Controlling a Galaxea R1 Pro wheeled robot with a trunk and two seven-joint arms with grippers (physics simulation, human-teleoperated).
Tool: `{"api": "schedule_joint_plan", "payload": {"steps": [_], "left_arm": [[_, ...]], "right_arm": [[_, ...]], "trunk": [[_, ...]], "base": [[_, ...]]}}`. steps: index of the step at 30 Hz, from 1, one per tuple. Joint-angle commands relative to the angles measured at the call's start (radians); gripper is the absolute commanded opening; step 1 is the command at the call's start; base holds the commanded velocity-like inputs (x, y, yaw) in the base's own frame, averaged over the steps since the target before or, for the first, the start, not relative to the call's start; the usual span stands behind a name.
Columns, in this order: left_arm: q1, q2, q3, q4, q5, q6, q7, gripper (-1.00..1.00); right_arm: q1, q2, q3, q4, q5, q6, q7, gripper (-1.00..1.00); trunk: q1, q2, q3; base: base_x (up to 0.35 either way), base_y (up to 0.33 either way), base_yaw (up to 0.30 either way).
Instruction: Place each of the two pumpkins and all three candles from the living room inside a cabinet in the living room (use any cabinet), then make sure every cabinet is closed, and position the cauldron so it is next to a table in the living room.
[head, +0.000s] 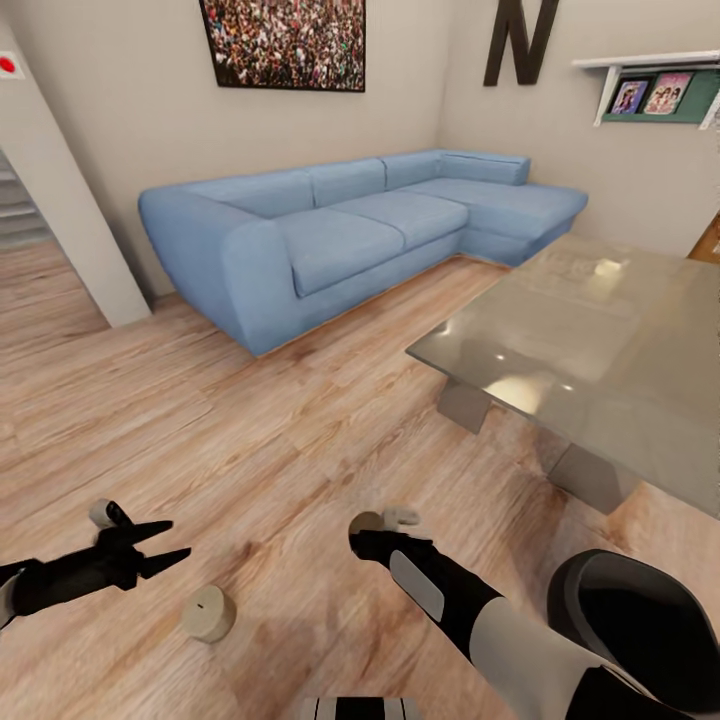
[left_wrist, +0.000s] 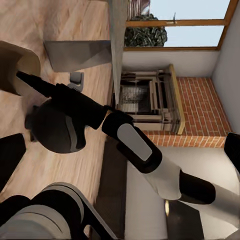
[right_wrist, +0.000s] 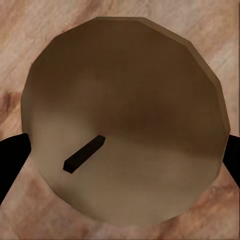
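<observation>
Candle (right_wrist: 125, 120) btwn right pincer (right_wrist: 120, 160) tips.

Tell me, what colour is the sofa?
Light blue; the sofa shows best in the head view.

You've got a light wood plank floor (head: 250, 420) carrying pretty much everything here. Nearest you, one stubby beige candle (head: 208, 613) stands upright on the boards. A second candle (head: 103, 513) sits off to its left, and one more candle is held between the pincer tips to the right (partly hidden, so hard to judge it). The right wrist view looks straight down on a candle top (right_wrist: 125, 120) with its dark wick. The blue sectional sofa (head: 340, 225) and the grey glossy table (head: 590, 350) rest on the same floor.
</observation>
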Motion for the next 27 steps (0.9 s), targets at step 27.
{"api": "schedule_joint_plan", "payload": {"steps": [27], "left_arm": [[-0.015,-0.189,0.293,-0.059,-0.031,-0.018,1.561,1.0]], "right_arm": [[-0.001,0.005,0.007,-0.068,-0.008,0.005,-0.113,-1.0]], "trunk": [[-0.011,0.006,0.096]], "base": [[0.0,0.0,0.0]]}}
